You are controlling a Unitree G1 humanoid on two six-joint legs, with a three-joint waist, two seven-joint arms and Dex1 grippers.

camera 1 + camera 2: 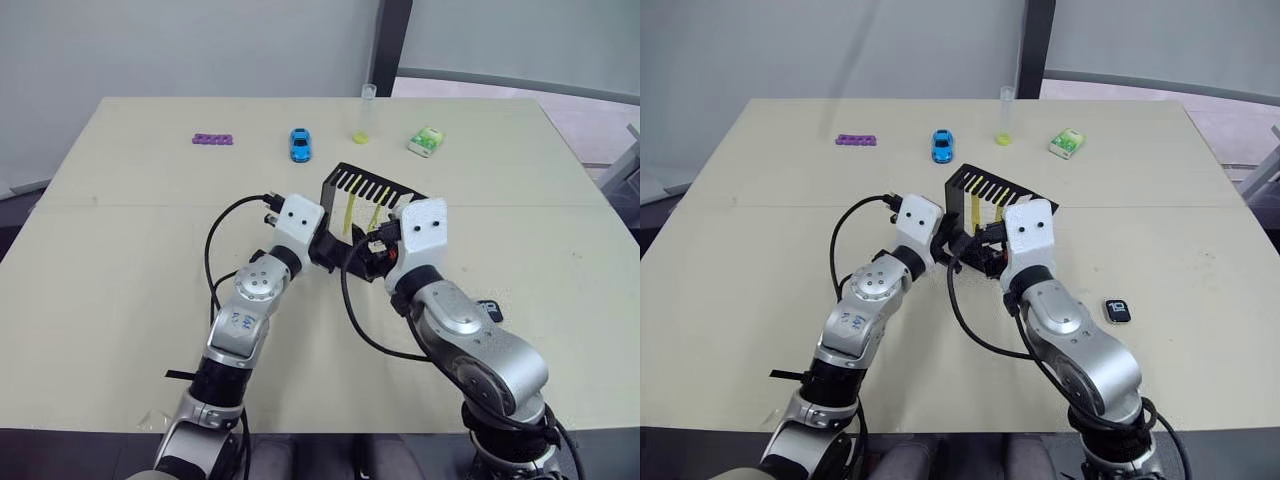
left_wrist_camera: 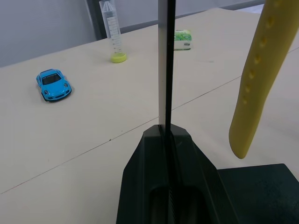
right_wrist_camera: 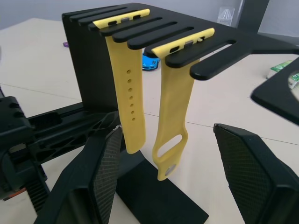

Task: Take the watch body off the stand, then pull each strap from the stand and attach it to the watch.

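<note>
The small dark rounded-square watch body (image 1: 1118,310) lies flat on the matte beige tabletop (image 1: 740,250), at about 4 o'clock from the stand. The right gripper (image 3: 163,177) holds its two cross-hatched black pads (image 3: 110,163) wide apart before two smooth yellow rubber straps (image 3: 174,107) hanging from comb slots. The left gripper (image 2: 167,154) is clamped on the thin black sheet stand (image 1: 345,190). Farther: one blue toy car (image 1: 299,144), one clear tube (image 1: 366,112), one green-white packet (image 1: 426,141), one purple strip (image 1: 213,139).
</note>
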